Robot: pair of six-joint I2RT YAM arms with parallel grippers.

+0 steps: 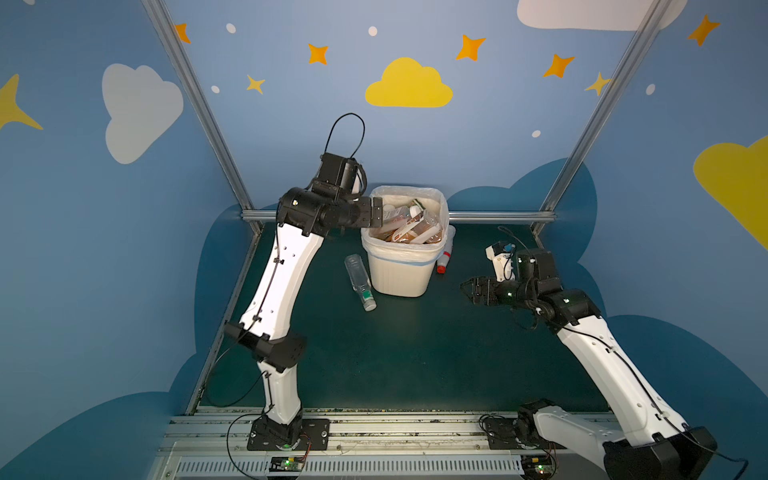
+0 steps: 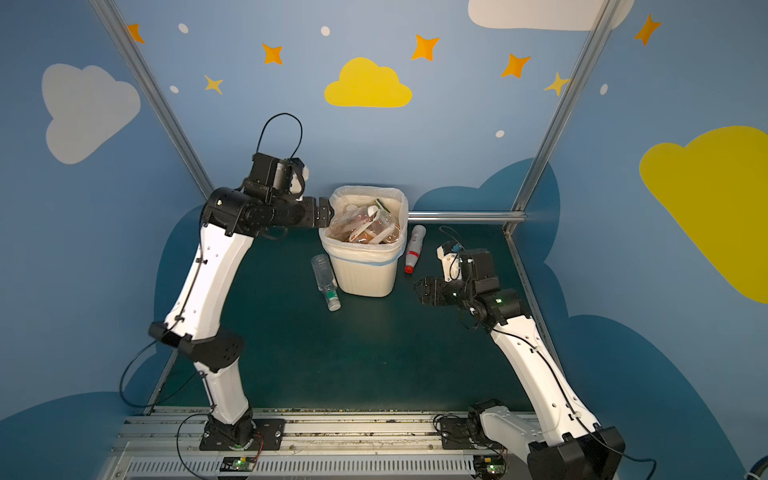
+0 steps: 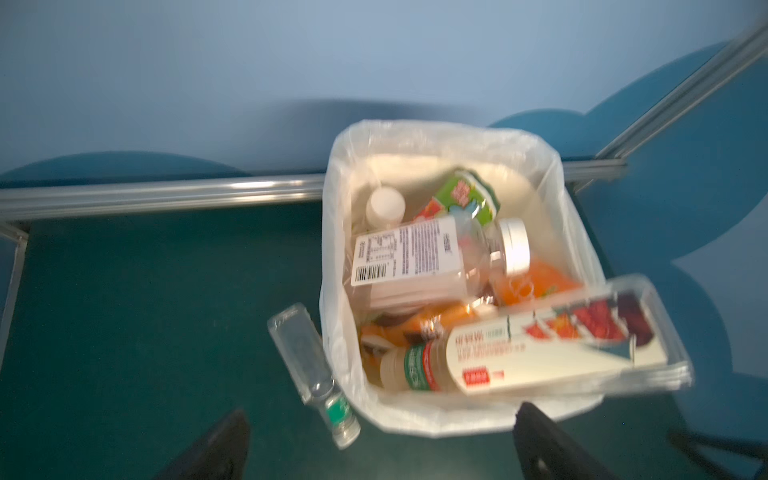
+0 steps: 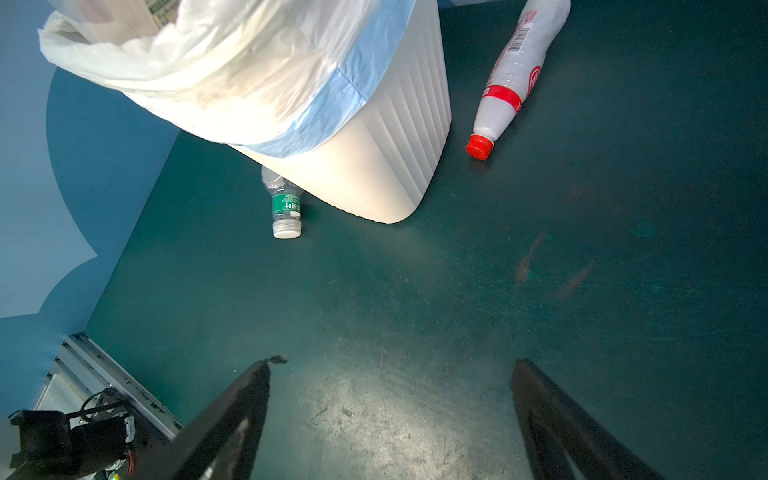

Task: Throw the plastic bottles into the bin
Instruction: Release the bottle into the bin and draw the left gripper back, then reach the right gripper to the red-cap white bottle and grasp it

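My left tool [image 3: 382,409] wide beside heaped cream-white plastic bin [image 1: 399,278]; clear white-labelled bottle [image 3: 561,353] rests across rim: lift off without nudging; right tool [image 4: 395,363] wide, empty.

Left arm [image 1: 276,282] raised, wrist level; left gripper [image 1: 376,216] aims toward middle, jaws spread wide (nothing between). Right arm [image 1: 615,365] low; right gripper [image 1: 467,291] wide apart, empty.

Robot test cell: aluminium posts [image 1: 199,104] are framing a green bench [image 1: 415,353], cloud-and-star wall panels [image 1: 415,145] are enclosing it, and a slotted rail [image 1: 415,430] is carrying two robot arms [image 1: 282,274].
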